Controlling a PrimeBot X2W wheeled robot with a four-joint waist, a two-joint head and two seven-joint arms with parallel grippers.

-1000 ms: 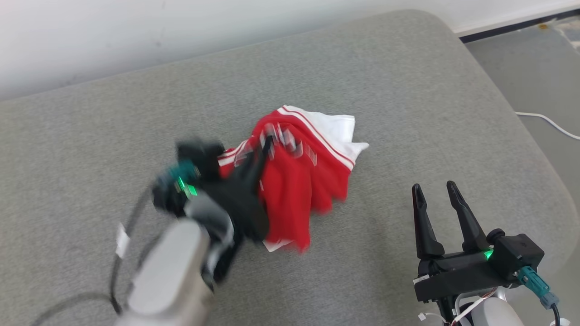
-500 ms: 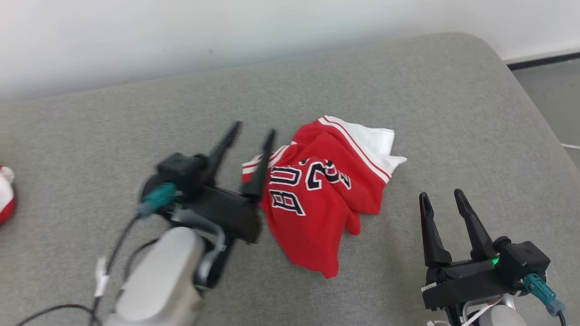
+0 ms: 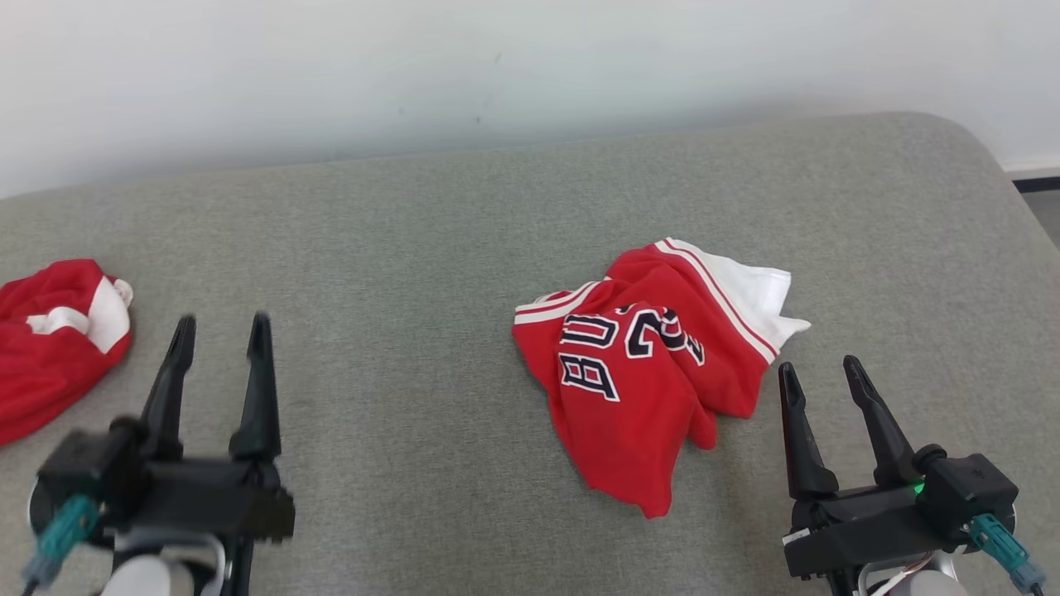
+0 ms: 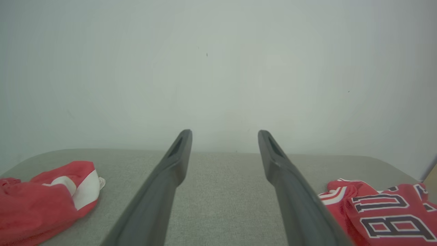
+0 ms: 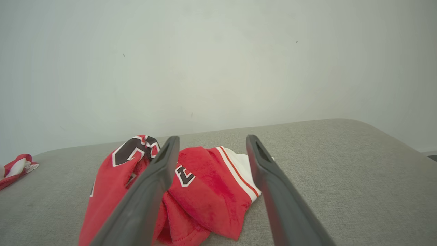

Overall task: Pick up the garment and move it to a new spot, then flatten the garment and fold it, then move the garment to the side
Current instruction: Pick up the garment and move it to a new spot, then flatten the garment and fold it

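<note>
A crumpled red garment (image 3: 642,377) with white trim and dark lettering lies on the grey cushion (image 3: 431,248), right of centre. It also shows in the left wrist view as the garment (image 4: 379,212) at lower right, and in the right wrist view as the garment (image 5: 201,191) behind the fingers. My left gripper (image 3: 222,327) is open at the lower left, well away from the garment, with nothing between its fingers. Just right of the garment's edge, my right gripper (image 3: 818,370) stands open and empty.
A second bunched red and white cloth (image 3: 54,339) lies at the cushion's far left edge, also seen as the cloth (image 4: 44,201) in the left wrist view. A pale wall (image 3: 497,66) rises behind the cushion. The cushion's rounded corner (image 3: 977,157) drops away at right.
My left gripper has opened, let go of the garment and drawn back to the lower left. The garment now lies loose on the cushion. The head camera has turned left.
</note>
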